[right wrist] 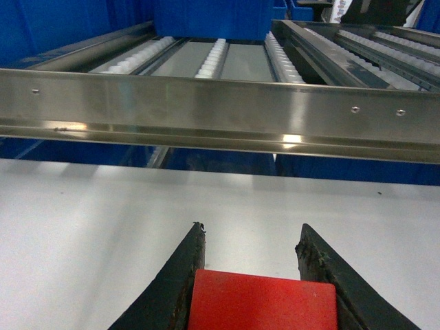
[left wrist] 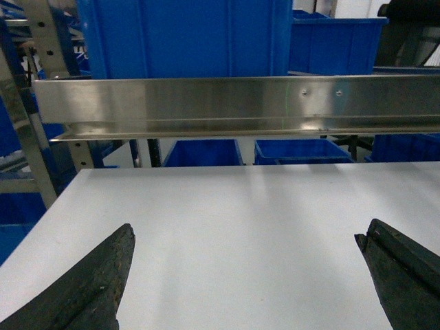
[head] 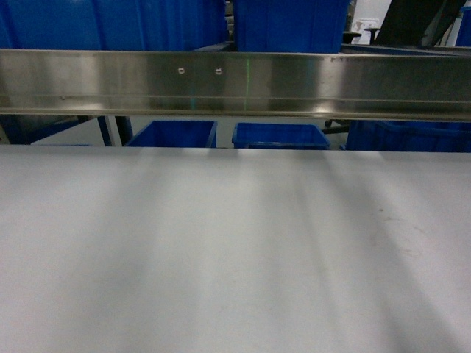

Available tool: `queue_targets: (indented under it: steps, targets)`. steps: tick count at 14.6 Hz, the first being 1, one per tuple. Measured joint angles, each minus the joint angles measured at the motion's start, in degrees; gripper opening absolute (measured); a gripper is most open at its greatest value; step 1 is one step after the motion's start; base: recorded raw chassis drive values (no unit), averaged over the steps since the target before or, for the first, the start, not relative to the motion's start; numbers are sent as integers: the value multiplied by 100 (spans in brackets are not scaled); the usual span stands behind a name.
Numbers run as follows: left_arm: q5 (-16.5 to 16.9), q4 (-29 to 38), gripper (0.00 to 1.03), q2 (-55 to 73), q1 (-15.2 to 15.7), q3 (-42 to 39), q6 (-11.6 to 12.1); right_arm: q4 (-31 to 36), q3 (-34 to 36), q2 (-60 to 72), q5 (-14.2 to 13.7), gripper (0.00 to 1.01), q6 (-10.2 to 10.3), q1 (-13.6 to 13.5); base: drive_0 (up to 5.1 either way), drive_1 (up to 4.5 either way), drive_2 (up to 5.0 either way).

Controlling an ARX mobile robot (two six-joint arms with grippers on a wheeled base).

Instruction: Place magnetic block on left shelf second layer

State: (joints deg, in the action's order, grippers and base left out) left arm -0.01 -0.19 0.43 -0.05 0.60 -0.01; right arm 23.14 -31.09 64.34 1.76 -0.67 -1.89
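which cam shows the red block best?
Right wrist view: the magnetic block fills the bottom of the frame, held between the right gripper fingers. Head view shows only the white table and steel rail, no block. Left wrist view shows none either.

Plain white tabletop (head: 235,250) below a steel rail (head: 235,82)

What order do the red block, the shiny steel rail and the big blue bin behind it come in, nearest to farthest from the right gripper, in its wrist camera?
1. The magnetic block: between the right gripper's fingers, bottom centre.
2. The steel rail: across the middle, beyond the white table.
3. The blue bin: top centre, on the roller tracks behind the rail.
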Motion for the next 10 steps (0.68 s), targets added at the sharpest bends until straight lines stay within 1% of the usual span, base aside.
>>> queue_targets:
  steps: [4,10]
  targets:
    - [-4,4,98,0,0,0,0,11,0,0,0,34,0,0,-490,198,286]
    - [0,7,98,0,0,0,0,9,0,0,0,34,-2,-4,-492,152,327]
